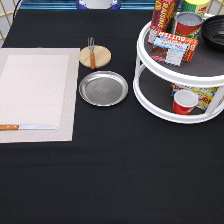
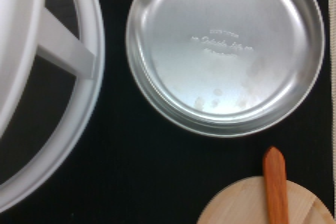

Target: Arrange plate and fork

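The gripper does not appear in the exterior view, so I cannot tell if it is wide, narrow, or holding something. The wrist view looks down on the plate (image 2: 229,65), which lies empty on the black tablecloth (image 2: 150,170), with the white rim of the rack (image 2: 71,100) on one side and the wooden disc (image 2: 251,207) with the orange-brown fork handle (image 2: 275,185) near it. In the exterior view the plate (image 1: 103,88) sits close to the middle of the table, just beside the placemat (image 1: 37,92), which is at its 9 o'clock. The wooden disc (image 1: 95,56) is at the plate's 11 o'clock, very near its rim, and the fork (image 1: 92,52) rests on top of this disc with tines pointing to 12 o'clock. A knife (image 1: 27,127) lies across the lower part of the placemat. The white two-level rack (image 1: 175,75) with cans and boxes stands at the plate's 3 o'clock.
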